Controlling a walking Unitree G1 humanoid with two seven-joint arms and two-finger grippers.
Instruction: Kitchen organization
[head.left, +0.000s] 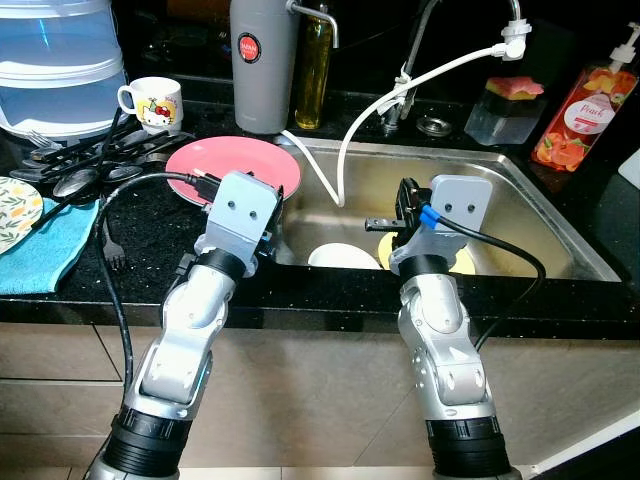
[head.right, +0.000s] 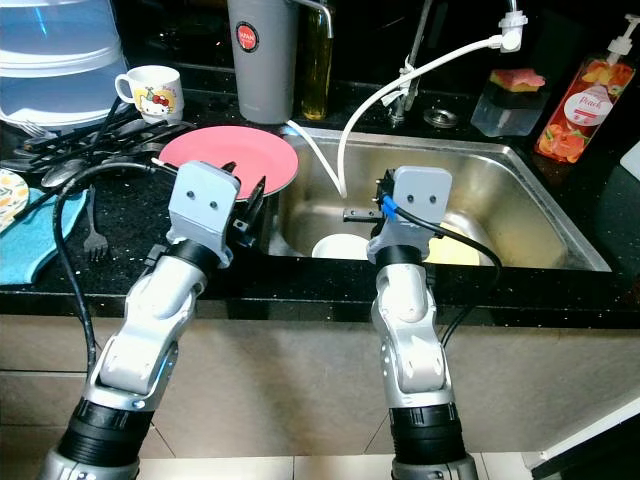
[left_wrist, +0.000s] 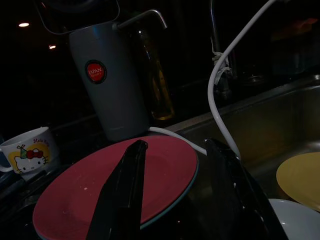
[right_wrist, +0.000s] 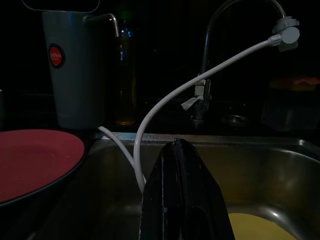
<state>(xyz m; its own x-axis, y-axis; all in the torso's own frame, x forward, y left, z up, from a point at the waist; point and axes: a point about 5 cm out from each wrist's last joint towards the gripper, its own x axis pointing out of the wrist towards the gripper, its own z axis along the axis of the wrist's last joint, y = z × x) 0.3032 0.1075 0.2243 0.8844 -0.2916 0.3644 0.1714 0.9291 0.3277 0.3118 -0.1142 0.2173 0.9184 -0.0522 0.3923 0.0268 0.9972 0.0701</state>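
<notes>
The left gripper (left_wrist: 175, 200), nearest the lens, is held spread just short of the red plate (head.left: 235, 167), which lies on the black counter (head.left: 150, 225) at the sink's (head.left: 520, 185) left edge. The right gripper (right_wrist: 182, 190), fingers pressed together, is poised over the basin, where a white bowl (head.left: 340, 256) and what seems a yellow plate (left_wrist: 300, 177) lie. Reaching for the plate is judged the step in hand; next, the fingers must straddle its rim.

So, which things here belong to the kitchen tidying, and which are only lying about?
For the job:
- round pink plate at the sink edge, open left gripper over it
- yellow plate and white bowl in the steel sink
- shut right gripper over the sink

Lying about:
- grey thermos jug
- cartoon mug
- orange soap bottle
</notes>
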